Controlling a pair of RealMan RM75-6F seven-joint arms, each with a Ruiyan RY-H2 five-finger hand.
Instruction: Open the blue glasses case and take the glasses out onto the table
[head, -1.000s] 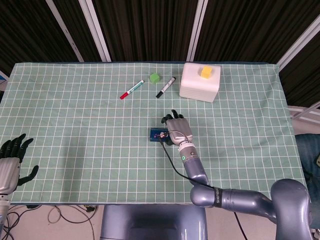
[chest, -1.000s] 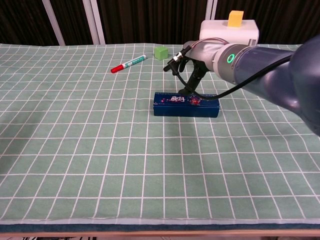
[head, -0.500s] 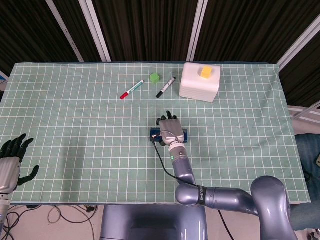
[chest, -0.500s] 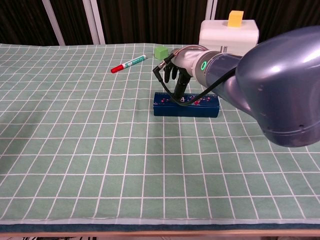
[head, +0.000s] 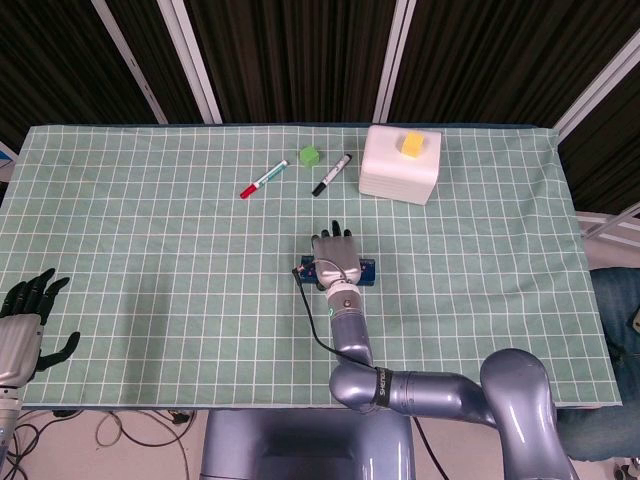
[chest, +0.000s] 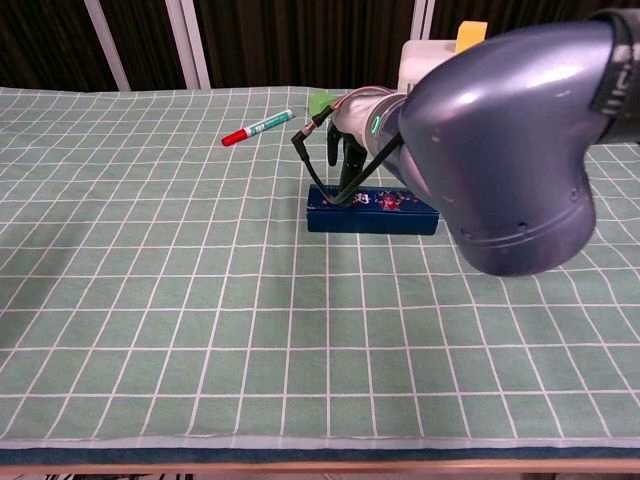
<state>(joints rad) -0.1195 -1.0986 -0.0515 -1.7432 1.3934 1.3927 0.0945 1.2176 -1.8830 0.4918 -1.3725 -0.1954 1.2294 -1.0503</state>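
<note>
The blue glasses case (chest: 372, 212) lies closed at the middle of the table, its long decorated side facing the chest view. In the head view only the ends of the case (head: 369, 268) show from under my right hand (head: 335, 254). My right hand (chest: 345, 150) hangs over the case's left half, dark fingers pointing down to its top back edge; it grips nothing. A black cable loops from its wrist. My left hand (head: 24, 318) stays at the table's near left corner, fingers spread and empty. No glasses are visible.
A red marker (head: 263, 180), a green cube (head: 309, 156) and a black marker (head: 331, 174) lie behind the case. A white box (head: 401, 165) with a yellow block (head: 411, 144) on top stands at the back right. My right arm (chest: 500, 150) fills the chest view's right.
My right hand has slid left along the case, from its right part to its left half, and the arm has swung closer to the chest camera. The case stays closed and unmoved.
</note>
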